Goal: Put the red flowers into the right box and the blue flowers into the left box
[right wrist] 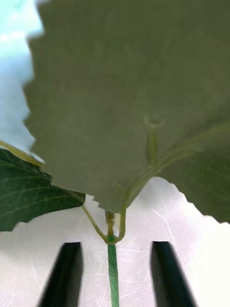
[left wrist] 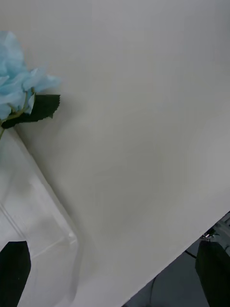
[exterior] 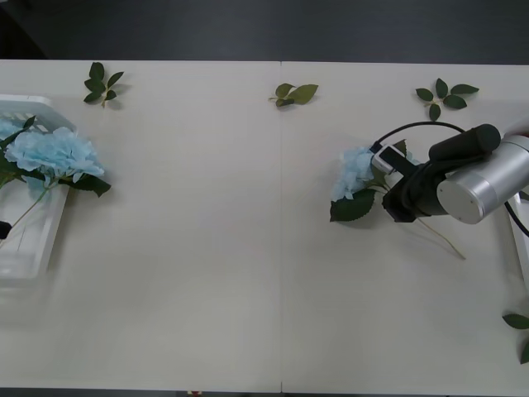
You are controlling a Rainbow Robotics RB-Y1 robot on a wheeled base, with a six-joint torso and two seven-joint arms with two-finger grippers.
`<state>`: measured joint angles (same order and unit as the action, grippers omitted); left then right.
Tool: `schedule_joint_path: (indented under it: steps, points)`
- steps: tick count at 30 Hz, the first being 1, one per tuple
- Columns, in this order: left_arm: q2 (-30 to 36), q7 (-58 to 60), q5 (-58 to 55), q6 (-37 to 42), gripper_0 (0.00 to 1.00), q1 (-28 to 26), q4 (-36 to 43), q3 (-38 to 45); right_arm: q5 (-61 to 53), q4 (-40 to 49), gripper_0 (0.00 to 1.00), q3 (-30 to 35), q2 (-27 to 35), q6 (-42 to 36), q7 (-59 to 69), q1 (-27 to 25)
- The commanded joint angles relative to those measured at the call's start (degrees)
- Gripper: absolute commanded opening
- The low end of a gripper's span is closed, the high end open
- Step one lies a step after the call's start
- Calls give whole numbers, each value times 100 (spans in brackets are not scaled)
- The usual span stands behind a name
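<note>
While your right arm is reaching in from the right side of the table (exterior: 248, 248), its right gripper (right wrist: 114, 273) is sitting over the stem (right wrist: 112, 273) of a blue flower (exterior: 357, 172) lying on the right half of the table. From the wrist camera you're seeing the two black fingers (right wrist: 64, 273) spread apart with the green stem running between them, and neither one is touching it as far as I can tell. A big serrated leaf (right wrist: 134, 96) is hanging right in front of the lens, so the flower head itself is mostly just a pale blue patch in the corner.

Over on the far left, the left box (exterior: 33, 248) is already holding another blue flower (exterior: 51, 153), with its head and a leaf spilling over the rim onto the table. Your left gripper (left wrist: 115, 268) is hovering by that box with its fingers wide open, one over the tray and the other out past the table edge, gripping nothing.

A sliver of the right box (exterior: 521, 240) is peeking out at the right edge behind the arm. Loose leaf sprigs (exterior: 103, 83) are lying scattered along the far side of the table, and a couple more near the right edge.
</note>
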<state>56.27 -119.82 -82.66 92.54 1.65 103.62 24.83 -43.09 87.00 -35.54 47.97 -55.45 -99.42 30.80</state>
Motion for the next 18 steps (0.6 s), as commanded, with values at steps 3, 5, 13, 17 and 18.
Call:
schedule_joint_path:
  steps: [3, 5, 13, 17, 18]
  points:
    - [104, -1466, -584, -649, 100, 99, 114, -154, 38, -78, 16, 21, -130, 79, -279, 67]
    - [104, -1852, -804, -799, 100, 107, 114, -198, 29, -87, 12, 21, -139, 79, -297, 58]
    - [104, -3294, -1832, -1229, 100, 178, 114, -391, -112, -78, 5, 21, -86, 87, -385, 102]
    - [113, -3518, -2228, -1300, 100, 274, 70, -576, -692, -87, 3, 30, 143, 105, -455, 207]
    - [130, -3518, -2298, -1300, 100, 310, 44, -629, -868, -78, 3, 39, 195, 122, -482, 234]
